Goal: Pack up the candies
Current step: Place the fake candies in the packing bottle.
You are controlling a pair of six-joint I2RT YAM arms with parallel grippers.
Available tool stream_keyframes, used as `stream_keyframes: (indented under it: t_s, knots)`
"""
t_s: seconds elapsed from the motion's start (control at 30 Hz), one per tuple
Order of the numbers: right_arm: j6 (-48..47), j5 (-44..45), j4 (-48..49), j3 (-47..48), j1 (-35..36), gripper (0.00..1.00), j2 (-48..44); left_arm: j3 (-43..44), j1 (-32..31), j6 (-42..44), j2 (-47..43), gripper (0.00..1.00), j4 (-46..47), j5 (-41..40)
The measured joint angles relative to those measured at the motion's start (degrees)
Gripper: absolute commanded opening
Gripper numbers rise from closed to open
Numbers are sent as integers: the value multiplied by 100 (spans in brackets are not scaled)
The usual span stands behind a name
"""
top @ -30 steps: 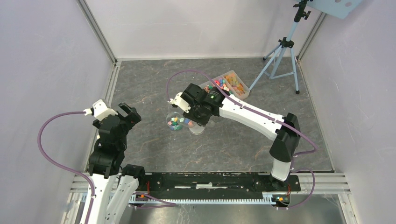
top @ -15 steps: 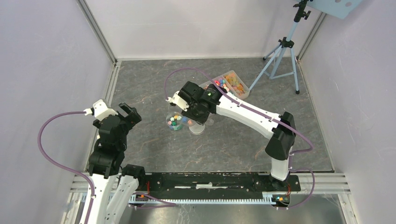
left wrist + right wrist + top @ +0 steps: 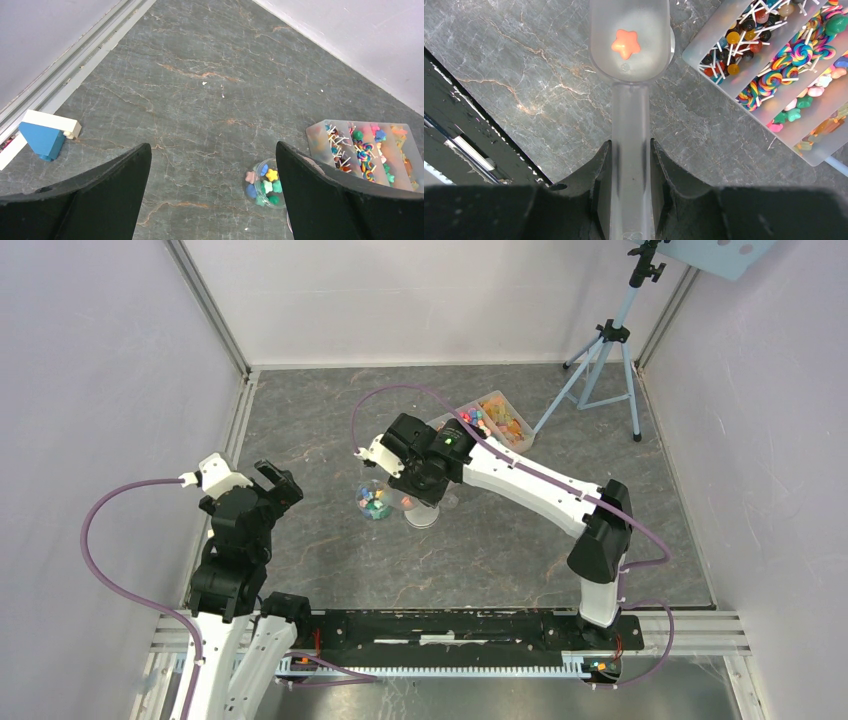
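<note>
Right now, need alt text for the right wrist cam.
The right gripper is shut on the handle of a translucent scoop that holds one orange star candy over the grey marbled table. At upper right lies a divided clear tray of lollipops and other candies.
</note>
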Motion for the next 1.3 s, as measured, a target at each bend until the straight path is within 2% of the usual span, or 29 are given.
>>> stream_keyframes:
  t_s: [1.3]
  knots:
    - [7,85,-76,155,197,0,240,0,-57,0,-52,100,-39,-66]
